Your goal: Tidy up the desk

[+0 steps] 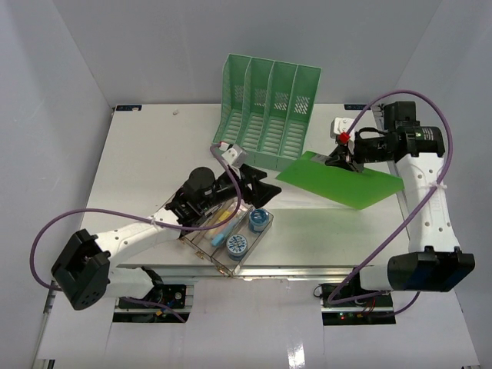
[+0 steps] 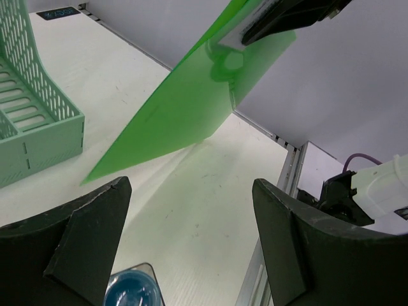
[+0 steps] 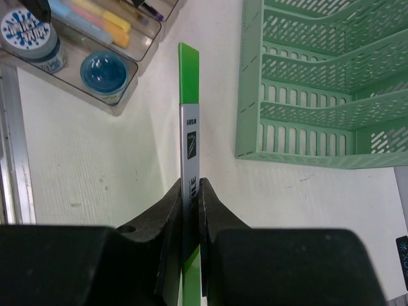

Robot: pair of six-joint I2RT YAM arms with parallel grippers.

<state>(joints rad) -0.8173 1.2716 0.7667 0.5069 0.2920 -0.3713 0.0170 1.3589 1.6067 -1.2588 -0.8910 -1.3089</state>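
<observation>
The white desk (image 1: 154,154) holds a green slotted file rack (image 1: 269,111) at the back. My right gripper (image 1: 340,157) is shut on a flat green folder (image 1: 338,181) and holds it edge-on, tilted above the desk; in the right wrist view the folder's white-labelled edge (image 3: 189,140) sits pinched between the fingers (image 3: 172,210). My left gripper (image 1: 261,187) is open and empty, well above the clear compartmented tray (image 1: 201,243). In the left wrist view the folder (image 2: 185,108) hangs ahead of its fingers (image 2: 83,236).
The clear tray holds two blue-lidded jars (image 1: 260,221) (image 1: 236,244) and several pens (image 1: 223,229). The metal rail (image 1: 292,269) runs along the front edge. Walls enclose the desk.
</observation>
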